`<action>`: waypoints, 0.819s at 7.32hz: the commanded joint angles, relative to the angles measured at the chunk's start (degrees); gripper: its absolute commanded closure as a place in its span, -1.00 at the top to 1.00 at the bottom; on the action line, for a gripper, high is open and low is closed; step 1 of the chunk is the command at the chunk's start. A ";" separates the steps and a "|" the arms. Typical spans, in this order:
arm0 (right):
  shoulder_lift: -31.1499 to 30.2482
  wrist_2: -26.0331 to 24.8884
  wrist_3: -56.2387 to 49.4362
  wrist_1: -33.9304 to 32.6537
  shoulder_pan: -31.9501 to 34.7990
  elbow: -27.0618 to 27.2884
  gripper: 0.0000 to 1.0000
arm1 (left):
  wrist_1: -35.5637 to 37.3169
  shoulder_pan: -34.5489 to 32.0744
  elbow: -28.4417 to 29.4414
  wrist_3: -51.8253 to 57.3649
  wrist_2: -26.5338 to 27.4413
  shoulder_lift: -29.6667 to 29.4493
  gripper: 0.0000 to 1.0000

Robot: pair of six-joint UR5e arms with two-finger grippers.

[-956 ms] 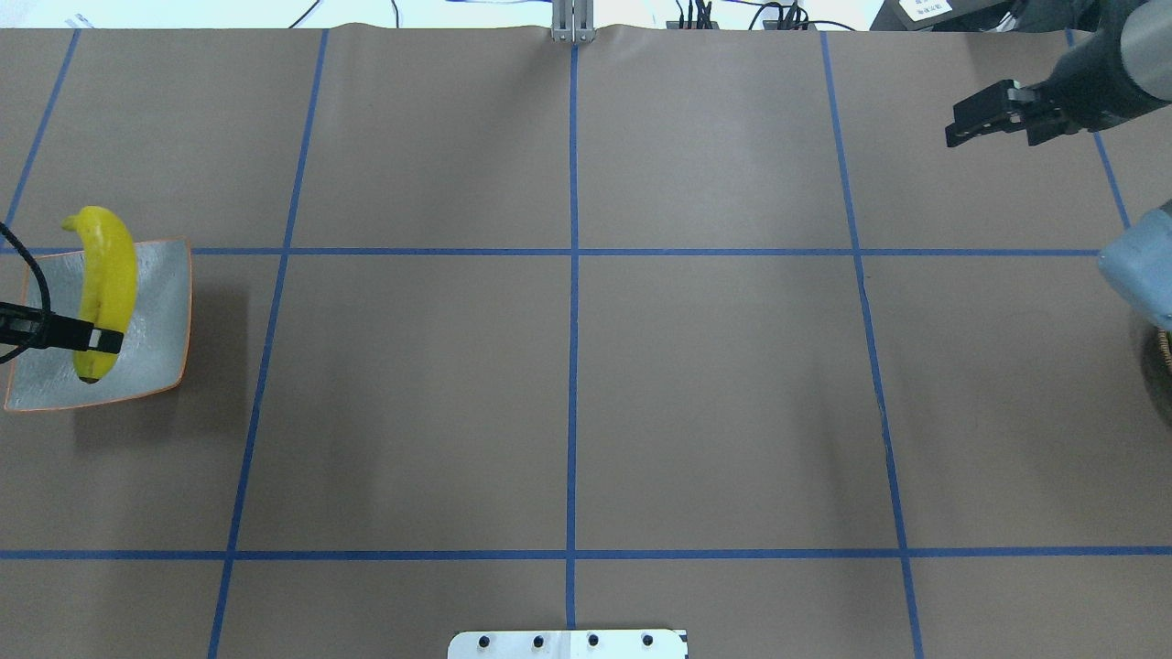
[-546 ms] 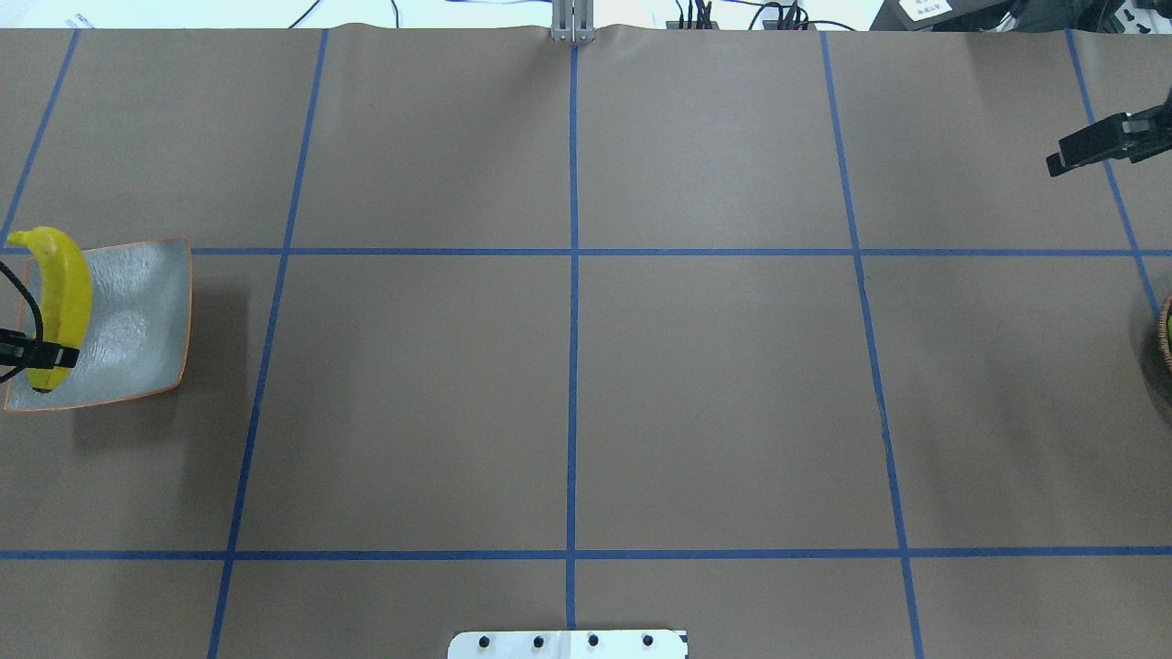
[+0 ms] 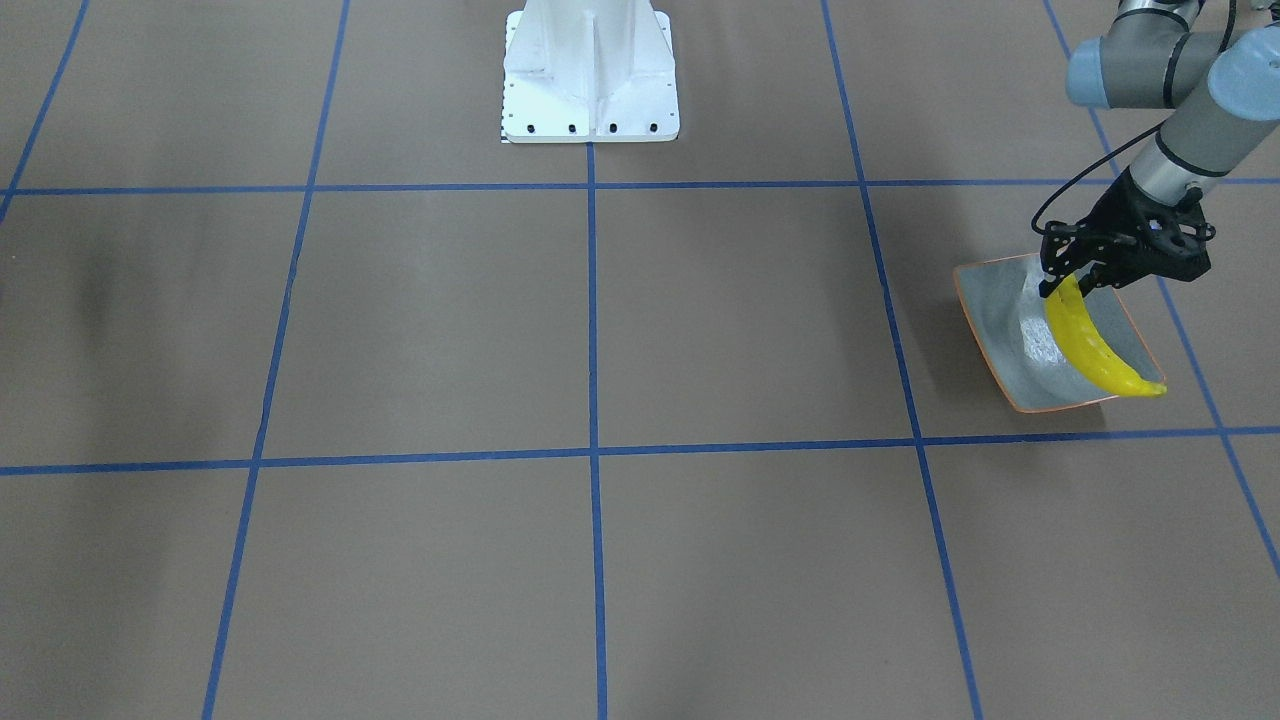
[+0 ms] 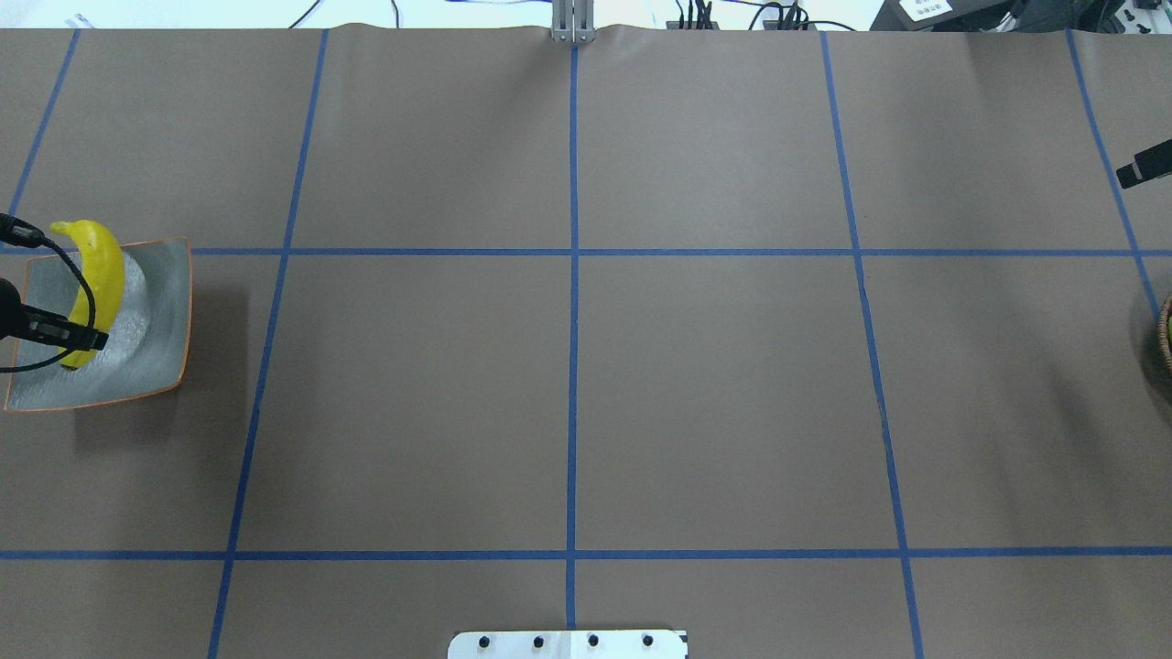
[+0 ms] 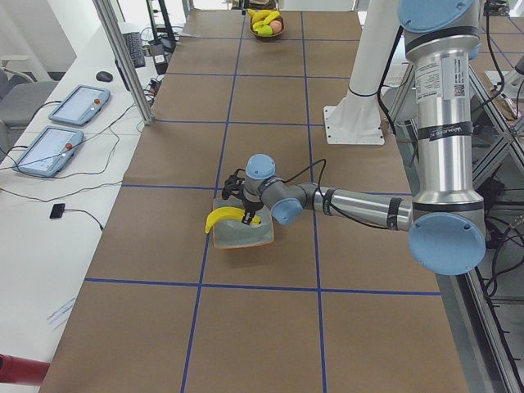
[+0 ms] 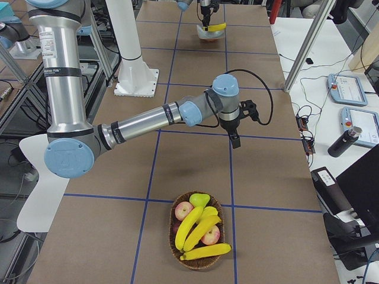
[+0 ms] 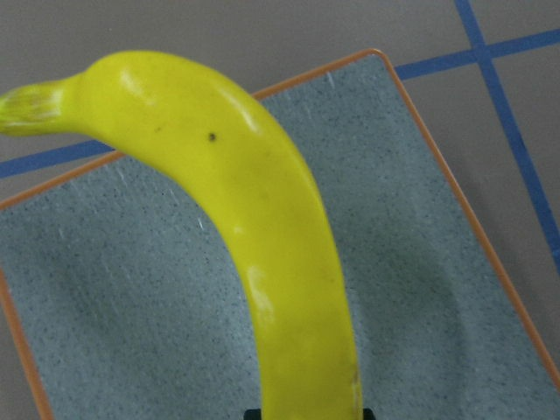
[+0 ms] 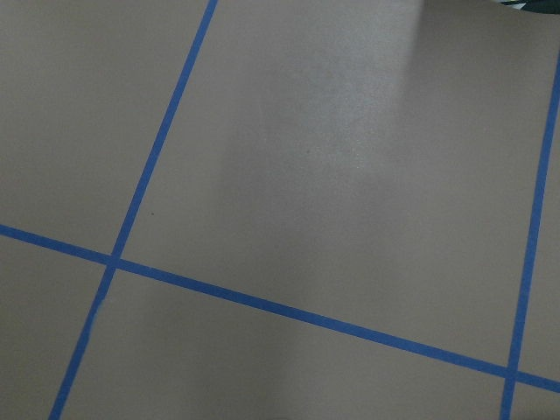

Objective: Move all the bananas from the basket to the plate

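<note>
My left gripper (image 4: 87, 339) is shut on the dark-tip end of a yellow banana (image 4: 101, 270) and holds it low over the square grey-green plate (image 4: 151, 357) with the orange rim at the table's far left. The stem end reaches past the plate's far rim. The same grip shows in the front view, with gripper (image 3: 1070, 285), banana (image 3: 1090, 345) and plate (image 3: 995, 315). The left wrist view shows the banana (image 7: 262, 245) above the plate (image 7: 420, 297). I cannot tell if they touch. Three more bananas (image 6: 198, 228) lie in the basket (image 6: 177, 248). My right gripper (image 6: 235, 141) hangs empty above bare table; I cannot tell its jaws.
The basket also holds apples (image 6: 185, 209) and a pear (image 6: 200, 200); its rim shows at the overhead view's right edge (image 4: 1166, 334). The robot base (image 3: 590, 75) stands at the table's middle edge. Brown table with blue tape lines lies between plate and basket.
My left gripper swung the banana left, then back over the plate, and the banana sits lower now. My right arm moved right, almost out of the overhead view.
</note>
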 commanded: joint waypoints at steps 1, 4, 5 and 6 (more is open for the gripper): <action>-0.87 0.18 -0.41 0.13 0.25 -0.18 1.00 | -0.47 -0.48 0.05 5.39 -0.03 0.31 1.00; -4.64 0.18 -6.27 0.04 3.05 -0.35 1.00 | 1.01 -5.28 -3.20 5.59 -4.74 -0.91 1.00; -6.66 0.18 -9.95 0.13 4.54 -1.49 1.00 | 1.29 -9.49 -3.30 5.59 -9.57 -2.83 1.00; -8.07 -0.25 -13.82 0.31 5.43 -3.94 1.00 | 1.20 -10.92 -3.47 5.59 -11.96 -3.11 1.00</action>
